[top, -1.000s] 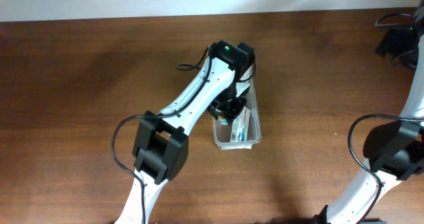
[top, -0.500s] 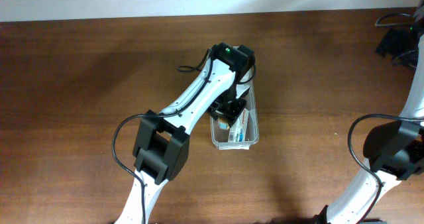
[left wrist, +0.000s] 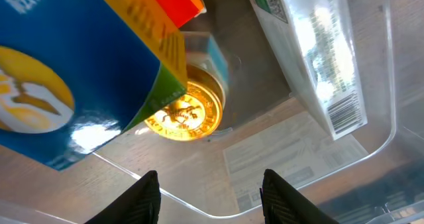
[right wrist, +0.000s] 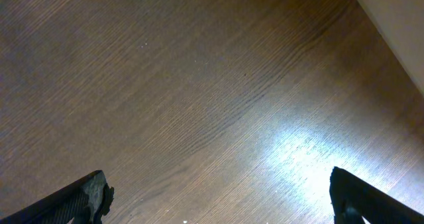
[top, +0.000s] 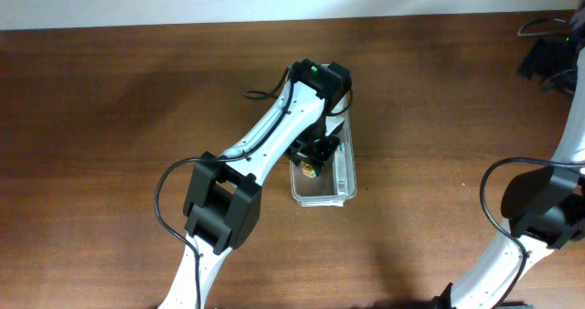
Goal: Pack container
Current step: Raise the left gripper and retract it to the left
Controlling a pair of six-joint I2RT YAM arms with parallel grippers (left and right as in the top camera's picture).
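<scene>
One clear container (top: 325, 188) on brown wooden table (top: 110, 117)

Dark brown wood-grain table (top: 110, 117) is filling nearly the whole overhead frame. Long clear plastic rectangular container (top: 324, 196) w/ rounded corners is sitting directly on it, approx. frame centre. Black right gripper (top: 548, 58) is held above table at upper right corner, well apart from container.

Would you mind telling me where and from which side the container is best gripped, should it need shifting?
Probably the thin rim of the container at its near short end, coming straight down from above, one finger inside the wall and one outside. The walls stand upright, and that end looks bare in the overhead view, while the left arm covers the far end.
</scene>
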